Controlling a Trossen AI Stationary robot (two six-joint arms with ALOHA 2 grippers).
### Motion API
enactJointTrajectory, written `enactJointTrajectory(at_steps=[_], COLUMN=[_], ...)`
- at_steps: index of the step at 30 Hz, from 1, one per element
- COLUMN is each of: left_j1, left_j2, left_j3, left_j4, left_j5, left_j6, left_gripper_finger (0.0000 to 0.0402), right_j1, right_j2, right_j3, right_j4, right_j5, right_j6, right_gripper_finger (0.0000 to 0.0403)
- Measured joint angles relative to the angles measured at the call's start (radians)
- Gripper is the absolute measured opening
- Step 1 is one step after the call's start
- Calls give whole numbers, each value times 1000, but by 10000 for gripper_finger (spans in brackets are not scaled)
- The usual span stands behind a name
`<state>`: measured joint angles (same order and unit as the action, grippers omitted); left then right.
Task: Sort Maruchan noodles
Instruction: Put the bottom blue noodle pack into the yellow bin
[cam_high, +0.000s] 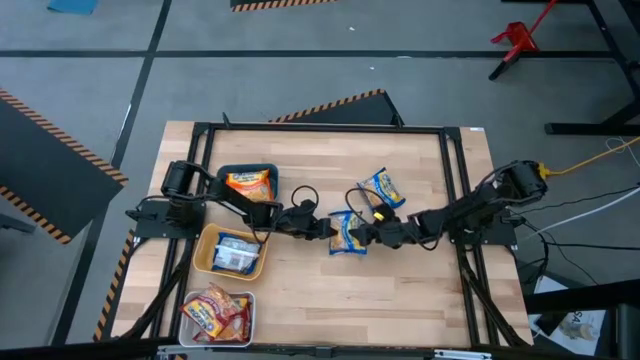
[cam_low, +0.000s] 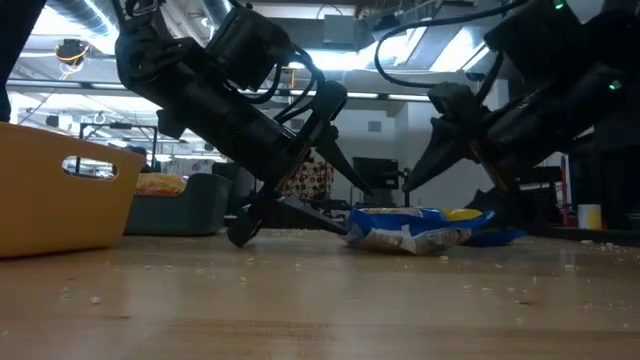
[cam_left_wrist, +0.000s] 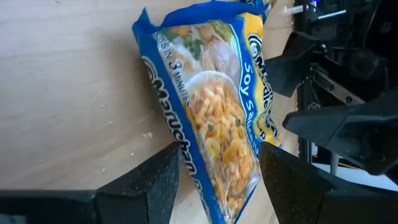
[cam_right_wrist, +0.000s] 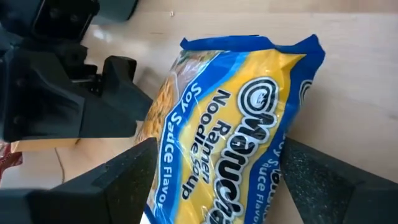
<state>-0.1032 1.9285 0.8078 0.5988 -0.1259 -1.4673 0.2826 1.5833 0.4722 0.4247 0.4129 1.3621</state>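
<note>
Both grippers meet at the tabletop (cam_high: 400, 290) centre over one blue packet (cam_high: 347, 234): the left gripper (cam_high: 322, 229) stands at its 9 o'clock side and the right gripper (cam_high: 368, 236) at its 3 o'clock side, each with fingers spread to either side of the packet and not visibly pinching it. A second blue packet (cam_high: 385, 188) lies near, toward 1 o'clock. At 9 o'clock three trays hold sorted packets: orange in the teal tray (cam_high: 222, 173), blue in the yellow tray (cam_high: 203, 253), red in the white tray (cam_high: 247, 325); the grasp presumably serves transfer to the yellow tray.
</note>
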Motion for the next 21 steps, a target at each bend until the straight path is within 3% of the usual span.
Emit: enactJointTrajectory(at_steps=[5,10,21], left_j1=[0,-7,-29], left_j2=[0,-2,-1], left_j3=[0,1,0], left_j4=[-8,-70,-93], left_j5=[-11,52,-21], left_j6=[0,-4,-52], left_gripper_finger=[210,210,210], right_j1=[-17,-15,-15], right_j2=[0,0,5], right_j3=[25,36,36], right_j4=[-2,-11,-5], right_j5=[-31,-47,-56], right_j6=[-38,-61,-60], right_gripper_finger=[316,316,316])
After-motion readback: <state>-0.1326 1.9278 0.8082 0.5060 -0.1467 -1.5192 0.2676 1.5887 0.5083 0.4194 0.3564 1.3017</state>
